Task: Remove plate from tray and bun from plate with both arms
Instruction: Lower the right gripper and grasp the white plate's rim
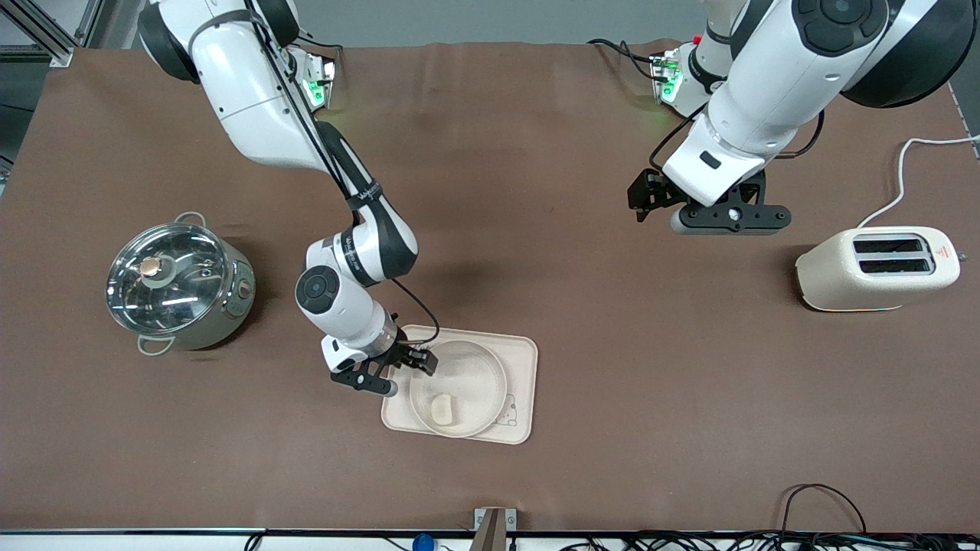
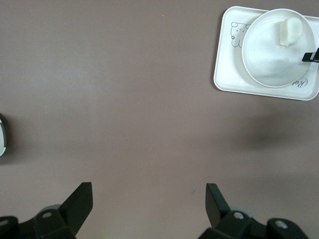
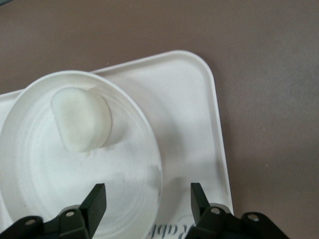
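The rectangular cream tray lies near the front edge of the table. The round plate rests in it, with the small pale bun on the plate's nearer part. My right gripper is open and low at the plate's rim, at the tray's end toward the right arm. In the right wrist view the gripper straddles the plate's rim, one finger over the plate, the other over the tray; the bun lies apart. My left gripper waits, open and empty, over bare table.
A steel pot with a glass lid stands toward the right arm's end. A cream toaster with a white cable stands toward the left arm's end. The left wrist view shows the tray, plate and bun far off.
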